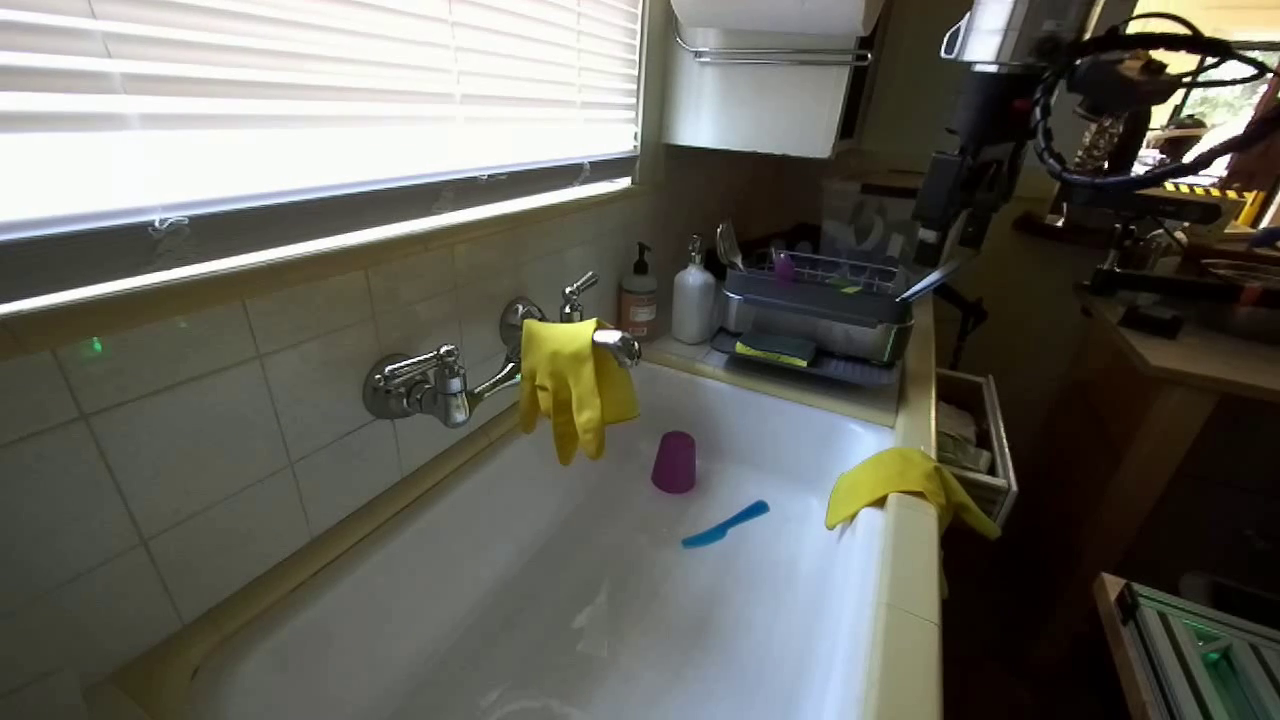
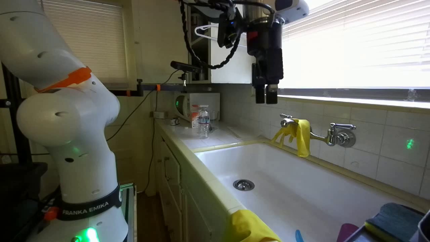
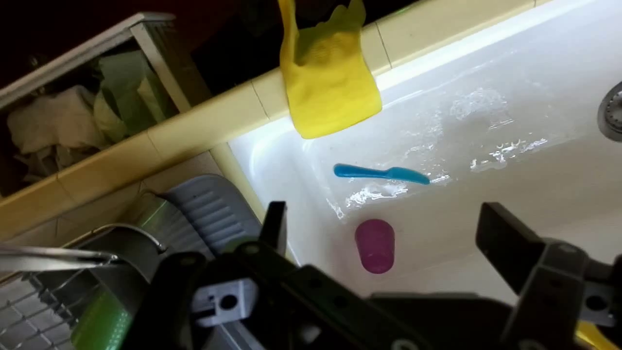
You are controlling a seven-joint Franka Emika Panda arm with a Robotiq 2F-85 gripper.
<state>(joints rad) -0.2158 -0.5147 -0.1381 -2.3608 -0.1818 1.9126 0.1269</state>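
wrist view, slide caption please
Beyond the open gripper, a purple cup and blue knife rest in a white sink, a yellow glove draped over its edge.

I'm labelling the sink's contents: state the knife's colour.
The knife is blue; the wrist view shows it best.

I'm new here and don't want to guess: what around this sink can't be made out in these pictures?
Blue knife and purple cup: in an exterior view, cut off by the bottom edge.
Faucet spout: in both exterior views, partly hidden by a draped yellow glove.
Brown pump bottle: in an exterior view, its label is too small to read.
Dish rack: in the wrist view, partly blocked by the gripper.
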